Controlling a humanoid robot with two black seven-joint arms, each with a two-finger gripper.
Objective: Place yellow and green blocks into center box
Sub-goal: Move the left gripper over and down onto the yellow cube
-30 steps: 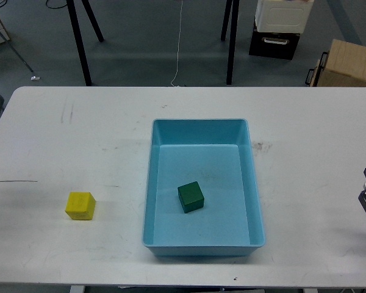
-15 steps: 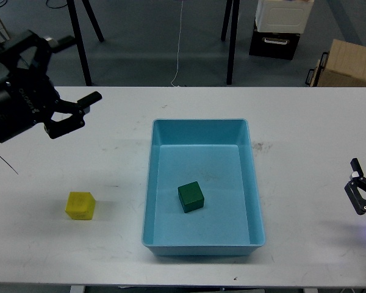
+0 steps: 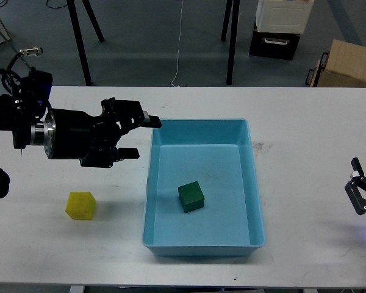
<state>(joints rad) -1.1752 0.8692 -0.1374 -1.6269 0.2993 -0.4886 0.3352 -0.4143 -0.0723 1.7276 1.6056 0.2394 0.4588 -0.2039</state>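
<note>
Left gripper (image 3: 142,137): I see my left arm reaching in from the left edge and across the tabletop (image 3: 79,244), its far end just beside the box's upper left corner. The fingers (image 3: 147,121) stand wide apart, one above the other, with nothing between them.
Right gripper (image 3: 361,194): only a small dark part shows at the right edge, well above the tabletop; I cannot tell how its fingers stand.
Box (image 3: 257,207): light blue, open-topped, in the middle of the tabletop.
Green block (image 3: 191,196): lying on the box floor, slightly left of its middle, turned a little askew.
Yellow block (image 3: 80,205): on the tabletop left of the box, well apart from it, below and left of my left gripper, untouched.
</note>
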